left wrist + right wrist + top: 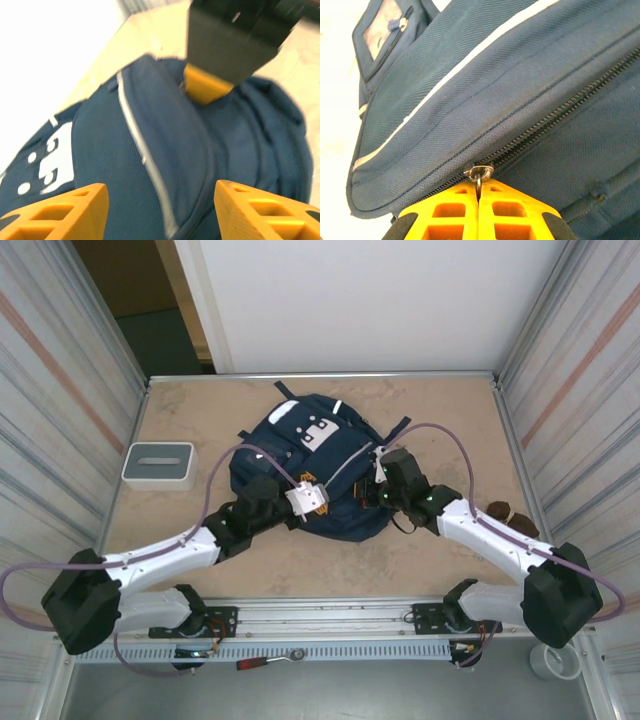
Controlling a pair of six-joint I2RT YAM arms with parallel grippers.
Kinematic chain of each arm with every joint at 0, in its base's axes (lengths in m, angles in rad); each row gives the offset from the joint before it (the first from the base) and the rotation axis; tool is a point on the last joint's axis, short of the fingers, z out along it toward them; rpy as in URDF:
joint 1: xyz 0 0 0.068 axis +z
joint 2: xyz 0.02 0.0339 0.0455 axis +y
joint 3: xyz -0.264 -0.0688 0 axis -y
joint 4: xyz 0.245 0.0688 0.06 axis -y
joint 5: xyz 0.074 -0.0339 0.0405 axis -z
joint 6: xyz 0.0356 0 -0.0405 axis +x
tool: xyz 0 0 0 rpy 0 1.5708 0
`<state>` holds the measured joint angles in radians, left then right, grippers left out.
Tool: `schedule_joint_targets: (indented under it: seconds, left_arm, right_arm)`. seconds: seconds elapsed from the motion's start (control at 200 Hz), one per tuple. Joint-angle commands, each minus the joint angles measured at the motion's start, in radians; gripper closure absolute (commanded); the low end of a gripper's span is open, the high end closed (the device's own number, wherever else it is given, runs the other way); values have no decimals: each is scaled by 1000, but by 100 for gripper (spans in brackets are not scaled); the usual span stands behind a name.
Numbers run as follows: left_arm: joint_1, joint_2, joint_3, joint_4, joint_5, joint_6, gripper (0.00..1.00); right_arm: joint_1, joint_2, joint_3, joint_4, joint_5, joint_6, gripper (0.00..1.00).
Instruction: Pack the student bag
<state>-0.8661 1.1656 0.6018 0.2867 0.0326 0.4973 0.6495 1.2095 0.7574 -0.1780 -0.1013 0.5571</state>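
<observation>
Student bag: lies flat at the centre of the top view on the tan table, with an arm reaching in from each lower corner.
Left gripper: jaws stand wide with nothing between them; the bag's front panel is just beyond the fingers, rising to the upper middle of the left wrist view.
Right gripper: fingers pressed together on the zipper pull at bottom centre of the right wrist view, with the bag directly above.
Fabric: navy twill with fine diagonal ribs, softly bulging, crossed by a narrow white stripe.
Zipper: dark teeth climbing from the small metal pull toward the right edge.
Patch: white, with round navy dots.
Fingers: orange-yellow plastic, blocky, with open rectangular cells.
Box: grey-white, rounded rectangle, left of the bag and well apart.
</observation>
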Motion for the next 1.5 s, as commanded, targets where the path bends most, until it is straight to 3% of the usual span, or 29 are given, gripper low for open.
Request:
schedule_joint_targets:
  seconds: [0.0,0.215,0.391,0.571,0.761,0.877,0.927,1.047,1.192,1.308,1.493]
  left_arm:
    - [-32,8,27,-18,3,-54,38]
    - [-40,147,101,-8,-40,-41,41]
    - [-36,182,92,46,-78,-32,72]
    - [13,112,30,73,-2,-74,100]
    - [80,17,-40,75,24,-104,100]
    - [142,-40,-90,83,23,-128,100]
    - [156,-59,-103,83,10,-135,93]
    - [157,-88,-81,29,40,-143,63]
    - [107,-85,-8,-75,58,-135,44]
    - [77,-28,50,-106,76,-121,38]
    - [43,115,149,-127,105,-104,37]
  right_arm:
    - [46,-22,55,57,2,20,100]
    - [88,-40,48,66,8,24,100]
    - [76,-44,6,55,44,11,100]
    - [-51,-29,-38,41,33,2,100]
    - [-241,62,-6,-8,38,-40,100]
    - [-269,90,19,12,2,-44,100]
    - [-257,98,32,28,-30,-41,100]
    - [-201,88,48,32,-45,-39,100]
    - [-146,40,41,46,-54,-16,100]
    - [-103,4,40,53,-60,3,100]
    - [-50,-53,33,54,-52,26,100]
